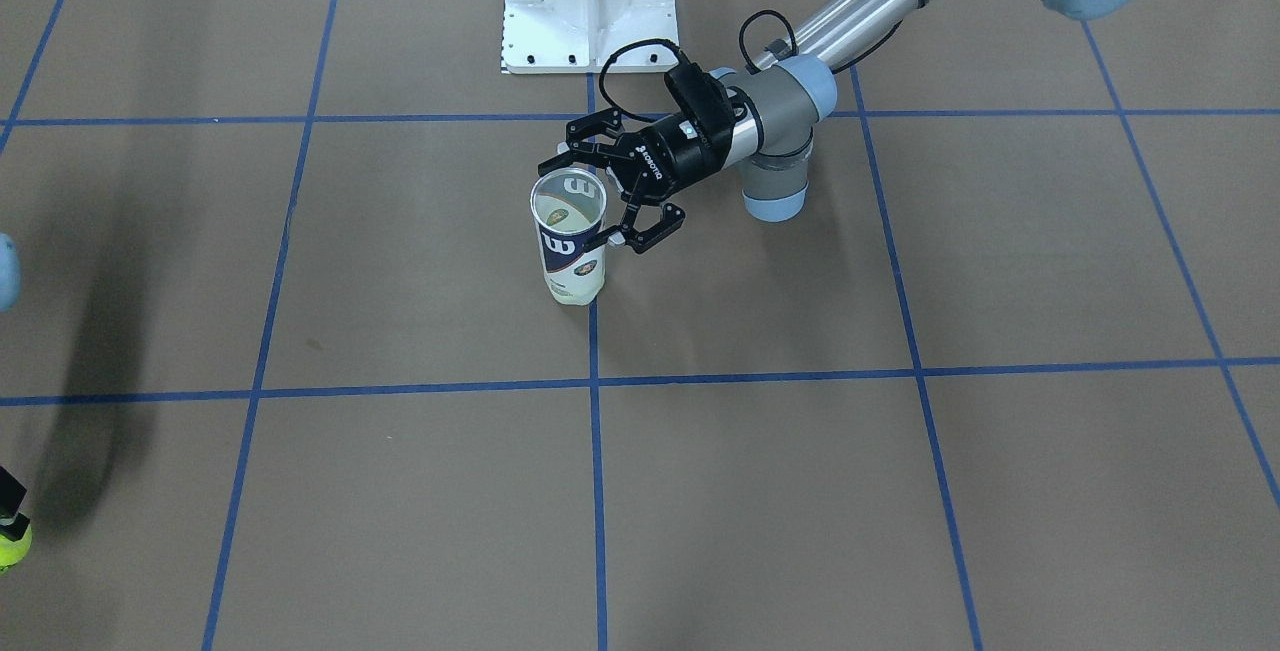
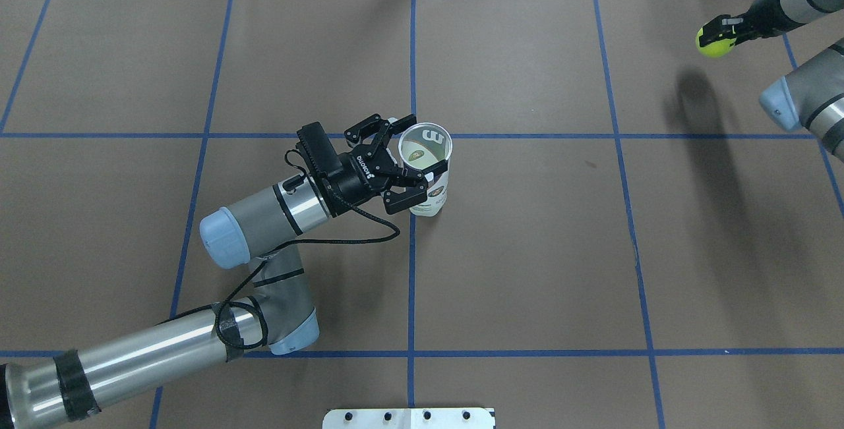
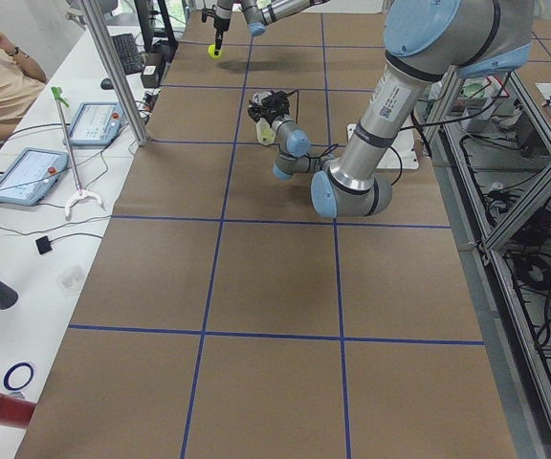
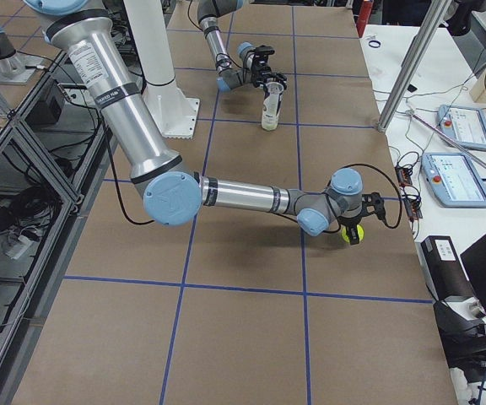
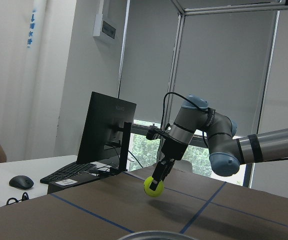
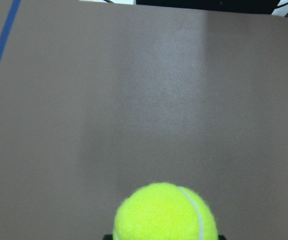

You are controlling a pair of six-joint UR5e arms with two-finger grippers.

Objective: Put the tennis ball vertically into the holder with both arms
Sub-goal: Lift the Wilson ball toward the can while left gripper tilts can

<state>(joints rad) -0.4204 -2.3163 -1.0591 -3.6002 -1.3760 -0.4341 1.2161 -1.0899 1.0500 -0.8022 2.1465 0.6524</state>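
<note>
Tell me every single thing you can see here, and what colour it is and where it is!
tennis ball: one, bright yellow-green, held above the table near the far right corner.
holder: one, clear can with a navy and white label, standing upright and open near the table's middle.
table: one, brown with blue grid lines.
white base plate: one, white, at the robot's edge of the table.
monitor: one, black, on the side desk, with a keyboard and mouse.
tablets: two, pale with blue screens, on the side desk.
left gripper: one, black, its fingers around the holder but not clamped on it.
right gripper: one, black, gripping the tennis ball.
</note>
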